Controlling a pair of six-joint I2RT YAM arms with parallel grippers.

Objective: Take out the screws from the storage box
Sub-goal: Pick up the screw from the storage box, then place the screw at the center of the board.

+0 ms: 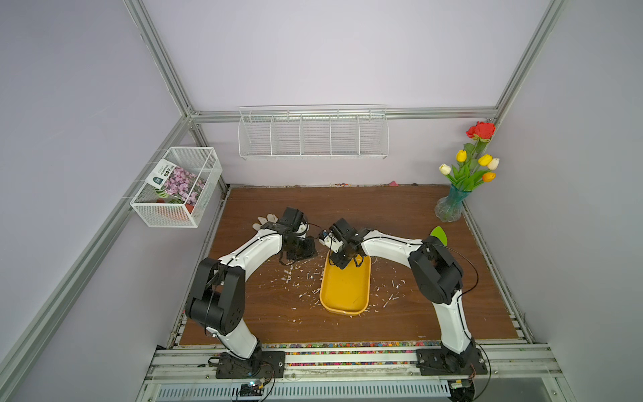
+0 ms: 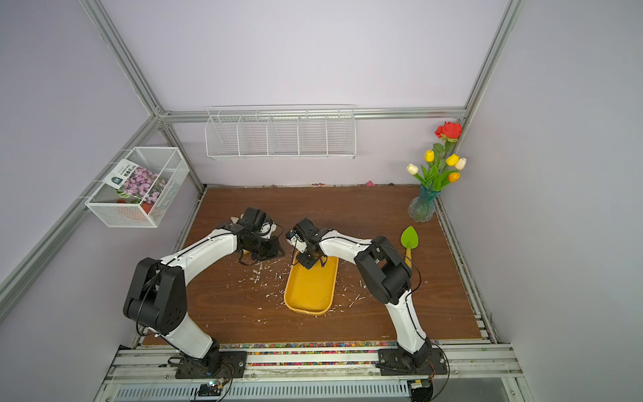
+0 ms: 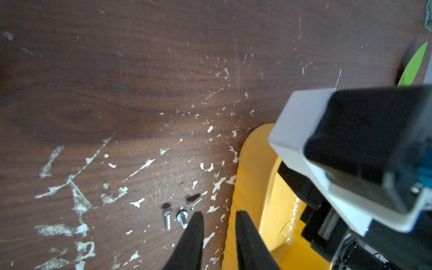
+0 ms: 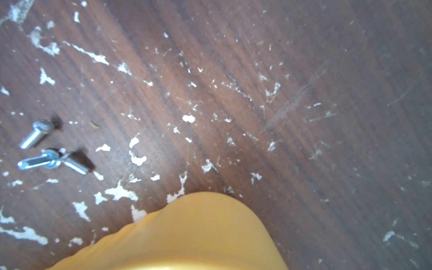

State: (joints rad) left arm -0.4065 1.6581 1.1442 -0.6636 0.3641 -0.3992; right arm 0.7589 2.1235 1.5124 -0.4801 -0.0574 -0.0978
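Observation:
The yellow storage box point(image 1: 344, 296) point(image 2: 309, 296) lies mid-table, its inside bare as far as it shows in both top views. Three silver screws point(image 3: 167, 218) point(image 3: 182, 218) point(image 3: 194, 203) lie on the wood just outside its far left corner; the right wrist view also shows these screws point(image 4: 36, 134) point(image 4: 74, 162). My left gripper point(image 3: 219, 214) point(image 1: 308, 254) hovers beside them, open by a narrow gap, one finger over the box's rim point(image 3: 247, 163), nothing between. My right gripper point(image 1: 342, 264) point(image 2: 309, 262) reaches into the box's far end. The yellow wall point(image 4: 198, 233) hides its fingers.
White flecks point(image 1: 288, 275) litter the wood around the box. A white glove point(image 1: 266, 221) lies behind the left arm. A green trowel point(image 2: 409, 238) and a vase of flowers point(image 1: 452, 205) stand at the right. Wire baskets point(image 1: 313, 135) point(image 1: 177, 188) hang on the walls.

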